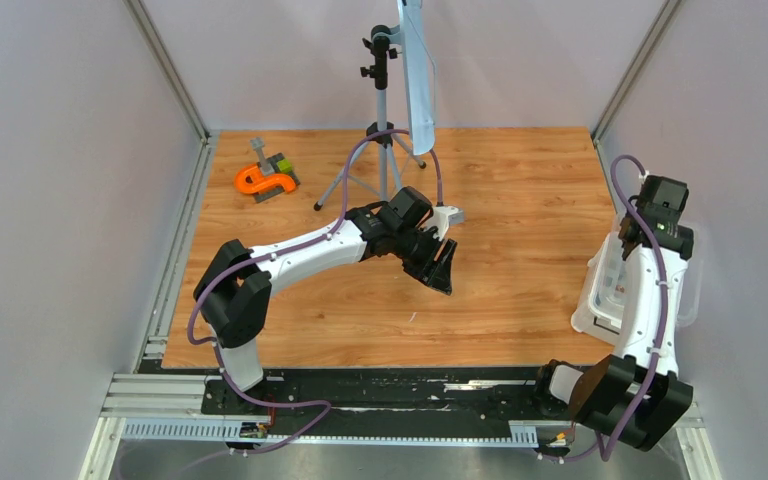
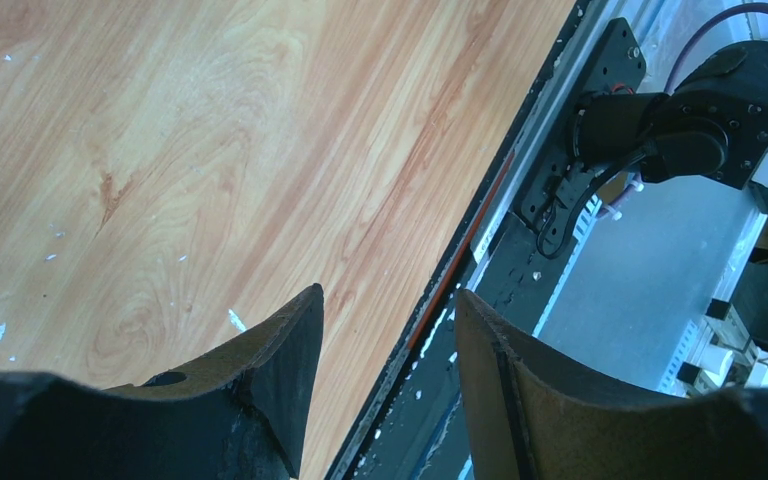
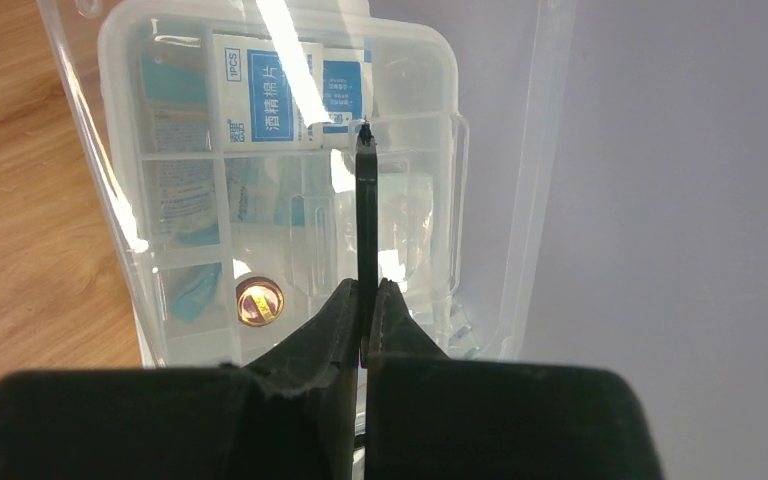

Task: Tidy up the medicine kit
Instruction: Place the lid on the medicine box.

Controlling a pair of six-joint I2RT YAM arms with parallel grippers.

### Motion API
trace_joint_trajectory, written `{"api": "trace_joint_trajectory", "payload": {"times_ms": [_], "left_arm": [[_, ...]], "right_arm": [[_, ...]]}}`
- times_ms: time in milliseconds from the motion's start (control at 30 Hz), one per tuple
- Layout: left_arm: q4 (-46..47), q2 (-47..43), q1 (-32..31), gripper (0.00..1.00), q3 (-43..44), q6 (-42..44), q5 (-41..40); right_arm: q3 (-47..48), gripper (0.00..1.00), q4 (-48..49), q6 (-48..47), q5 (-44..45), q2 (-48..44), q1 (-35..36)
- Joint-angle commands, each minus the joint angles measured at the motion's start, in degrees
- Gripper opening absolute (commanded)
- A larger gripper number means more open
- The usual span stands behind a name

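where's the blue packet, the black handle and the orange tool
blue packet [image 3: 280,95], right wrist view, on its blue label
black handle [image 3: 365,220], right wrist view, middle of the strip
orange tool [image 1: 260,183], top view, on the orange hook

We see a wood-grain table [image 1: 520,260], smooth with a faint sheen and flecked with small white marks. The clear plastic lid [image 3: 100,190] is glossy and throws bright glare. The white rounded-corner plastic tub [image 3: 440,70] beneath looks smooth and milky. Its white-and-blue printed packets [image 3: 270,95] look like slick paper. The thin black handle [image 3: 365,220] is matt. The left pincer [image 2: 388,300] and right pincer [image 3: 365,295] show rough, grainy matt-black faces with chipped edges.
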Motion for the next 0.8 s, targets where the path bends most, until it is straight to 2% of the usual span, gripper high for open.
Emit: {"api": "trace_joint_trajectory", "payload": {"times_ms": [0, 267, 533, 767], "left_arm": [[1.42, -0.5, -0.08, 0.59, 0.07, 1.53, 1.44], [1.46, 0.02, -0.08, 0.59, 0.06, 1.51, 1.81], [-1.4, 3.15, -0.08, 0.59, 3.14, 1.27, 2.24], [-4.48, 5.24, -0.08, 0.59, 6.17, 0.68, -0.6]], "right_arm": [[-0.47, 0.0, 0.48, 2.01, 1.99, -1.83, -0.29], [4.46, 0.0, -4.41, 7.99, -0.48, 0.22, -1.49], [-0.29, 0.0, -3.76, 9.07, -2.31, -0.81, -3.45], [-1.6, 0.0, -3.25, 10.41, -6.17, -0.48, -4.5]]}}
